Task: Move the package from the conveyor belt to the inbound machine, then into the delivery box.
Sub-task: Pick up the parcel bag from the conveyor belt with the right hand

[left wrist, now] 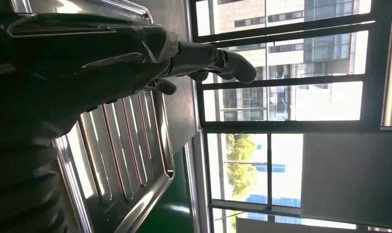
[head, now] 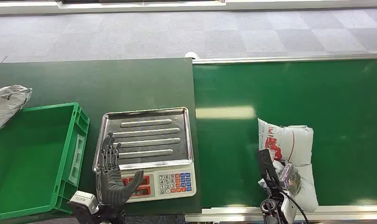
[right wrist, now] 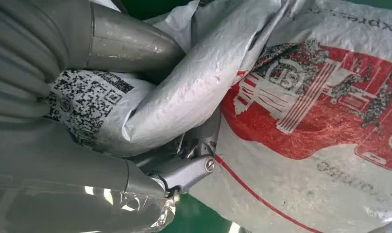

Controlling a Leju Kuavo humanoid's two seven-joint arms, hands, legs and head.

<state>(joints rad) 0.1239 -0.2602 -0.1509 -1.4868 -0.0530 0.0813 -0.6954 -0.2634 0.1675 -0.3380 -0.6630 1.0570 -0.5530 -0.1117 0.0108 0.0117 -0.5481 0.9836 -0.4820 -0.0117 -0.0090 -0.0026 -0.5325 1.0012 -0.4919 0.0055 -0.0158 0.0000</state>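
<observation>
At lower right, the right hand [right wrist: 135, 121] gripped a fold of the soft white-and-red plastic package [head: 289, 154]; that loose film might slip. The left hand [head: 112, 179] hovered, fingers spread.

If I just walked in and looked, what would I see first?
Probably the white package with red print lying on the bright green conveyor belt, with the robot's right hand gripping a bunched fold of it. Next, the shiny steel scale beside the belt, where the left hand hovers with fingers spread, and the green box on its other side.
</observation>
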